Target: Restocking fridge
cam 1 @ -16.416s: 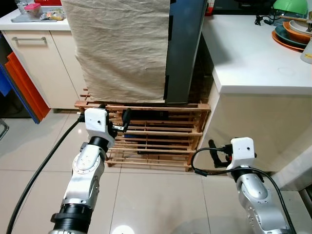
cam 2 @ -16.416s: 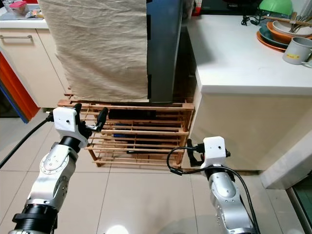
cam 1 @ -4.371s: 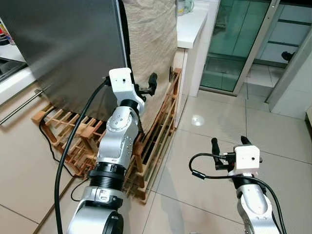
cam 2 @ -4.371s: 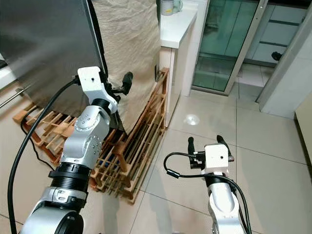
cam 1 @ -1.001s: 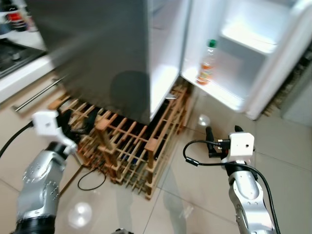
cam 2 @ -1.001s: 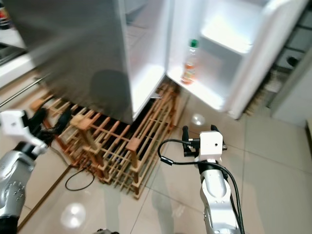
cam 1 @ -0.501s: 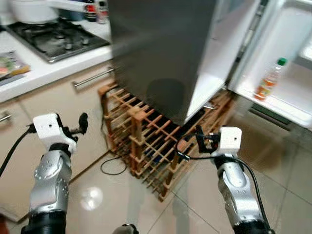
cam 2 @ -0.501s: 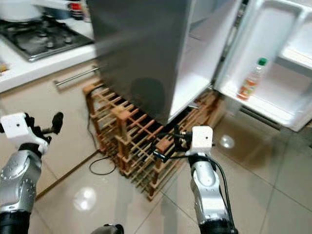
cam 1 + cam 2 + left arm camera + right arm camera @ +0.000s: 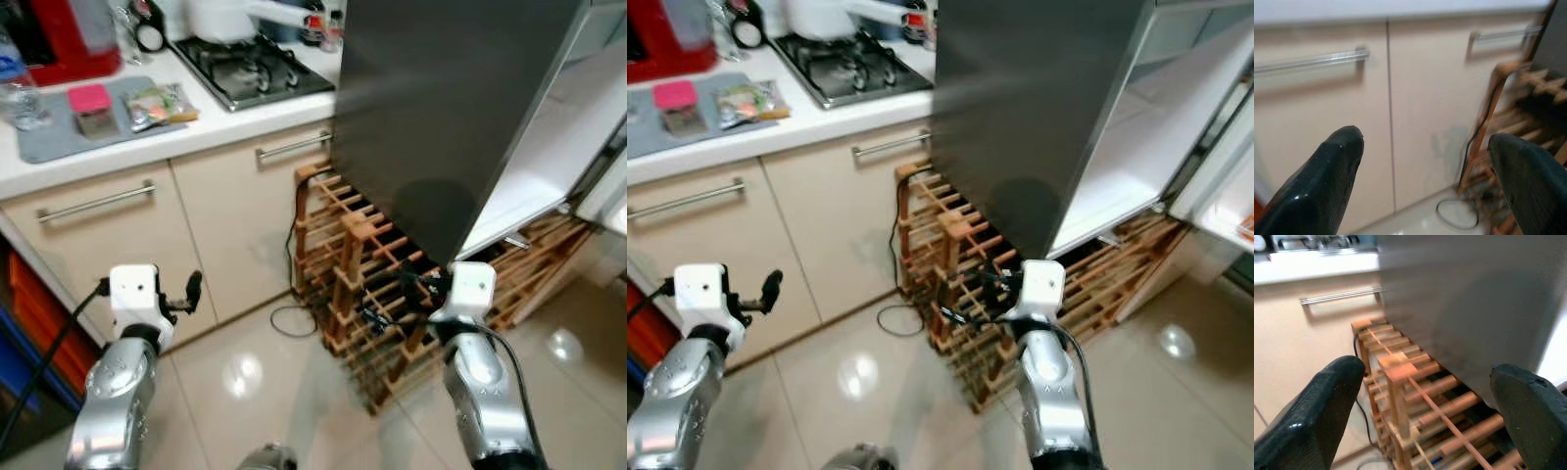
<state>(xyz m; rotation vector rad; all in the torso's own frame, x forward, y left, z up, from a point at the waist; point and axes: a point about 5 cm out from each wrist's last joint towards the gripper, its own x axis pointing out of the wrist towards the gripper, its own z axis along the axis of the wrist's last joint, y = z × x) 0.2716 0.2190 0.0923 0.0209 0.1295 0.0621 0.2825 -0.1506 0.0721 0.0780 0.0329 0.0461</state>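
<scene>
Both hands empty: left hand (image 9: 1420, 181) fingers spread wide, facing the cabinet doors (image 9: 147, 235); right hand (image 9: 1425, 416) equally wide, pointed at the wooden rack (image 9: 377, 294) under the fridge (image 9: 451, 108). Neither touches anything. We read this as the fetch step: fridge stands open at right, nothing carried. Items sit on the desk (image 9: 225, 122) near its front edge: a grey mat (image 9: 59, 132) with a pink-lidded tub (image 9: 93, 106) and a packet (image 9: 157, 101) beside the hob (image 9: 255, 64). Next we need to face the desk, raise a hand above its edge, pick one item.
</scene>
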